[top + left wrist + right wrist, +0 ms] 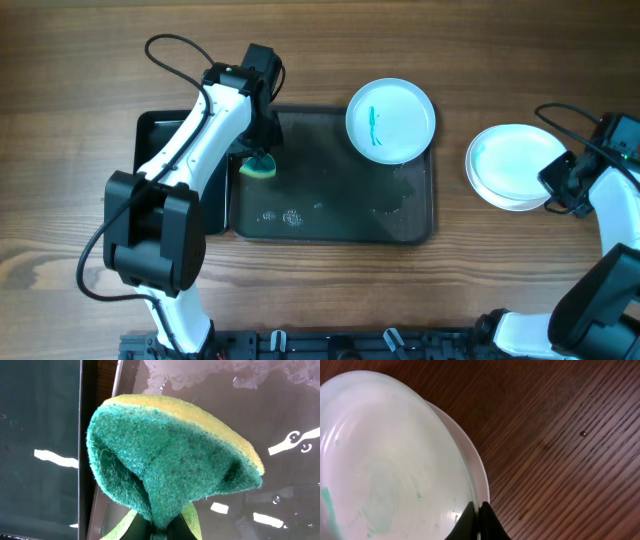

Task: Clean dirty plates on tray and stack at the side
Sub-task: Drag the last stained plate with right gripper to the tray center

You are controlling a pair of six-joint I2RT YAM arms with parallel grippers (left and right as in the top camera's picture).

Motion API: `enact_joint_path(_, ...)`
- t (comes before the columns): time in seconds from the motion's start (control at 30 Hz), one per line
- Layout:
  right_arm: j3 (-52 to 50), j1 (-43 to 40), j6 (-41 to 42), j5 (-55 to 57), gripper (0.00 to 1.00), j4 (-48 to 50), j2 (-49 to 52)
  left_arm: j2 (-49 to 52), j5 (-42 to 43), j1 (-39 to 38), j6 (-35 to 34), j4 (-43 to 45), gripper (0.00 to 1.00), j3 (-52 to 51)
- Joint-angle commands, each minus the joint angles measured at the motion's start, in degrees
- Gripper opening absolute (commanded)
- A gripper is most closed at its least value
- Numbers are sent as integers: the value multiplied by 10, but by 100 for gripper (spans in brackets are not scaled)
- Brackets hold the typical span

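Observation:
On the far right part of the dark tray (pixel 330 215) lies a pale plate (pixel 390 120) with a teal-green smear. My left gripper (pixel 262 150) is over the tray's left end, shut on a green and yellow sponge (pixel 258 166). In the left wrist view the folded sponge (pixel 170 455) fills the frame, pinched at the bottom by the left gripper (pixel 162 532). Two white plates (pixel 510 165) are stacked on the table right of the tray. My right gripper (pixel 553 190) is at the stack's near right edge. Its jaws are at the upper plate's (pixel 385 460) rim, the right gripper (pixel 479 510) being almost shut but starting to open.
A smaller black tray (pixel 160 130) lies against the big tray's left side, partly under my left arm. Wet patches and droplets (pixel 290 215) mark the big tray's floor. Bare wooden table (pixel 560 435) lies right of the stack.

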Motion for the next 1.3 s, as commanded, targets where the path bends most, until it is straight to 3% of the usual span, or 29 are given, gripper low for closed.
enact_joint_path(0.0, 9, 0, -2, -14, 45, 1, 3, -17, 3, 4, 9, 0, 4, 13)
enact_joint_path(0.1, 45, 5, -92, -152, 59, -14, 2, -17, 3, 4, 9, 0, 4, 13)
enact_joint_path(0.23, 105, 39, -150, -192, 58, -51, 2, -17, 3, 4, 9, 0, 4, 13)
enact_joint_path(0.3, 146, 97, -176, -219, 59, -57, 2, -17, 3, 4, 9, 0, 4, 13)
enact_joint_path(0.47, 153, 220, -154, -232, 58, -6, 27, -17, 3, 4, 9, 4, 4, 13)
enact_joint_path(0.5, 153, 235, -118, -222, 56, -5, 38, -17, 3, 4, 9, 5, 4, 13)
enact_joint_path(0.57, 152, 259, 19, -168, 39, -20, 68, -17, 3, 4, 9, 7, 4, 13)
enact_joint_path(0.67, 152, 280, 73, -159, 39, -16, 107, -17, 3, 4, 9, 9, 4, 13)
enact_joint_path(1.0, 152, 337, 70, -144, 36, 25, 203, -17, 3, 3, 9, 15, 4, 13)
enact_joint_path(1.1, 152, 352, 99, -125, 22, 19, 226, -17, 3, 3, 9, 15, 4, 13)
enact_joint_path(1.17, 152, 358, 98, -136, 4, 19, 231, -17, 3, 3, 9, 15, 4, 13)
enact_joint_path(1.27, 152, 371, 83, -161, 4, 18, 228, -17, 3, 3, 9, 15, 4, 13)
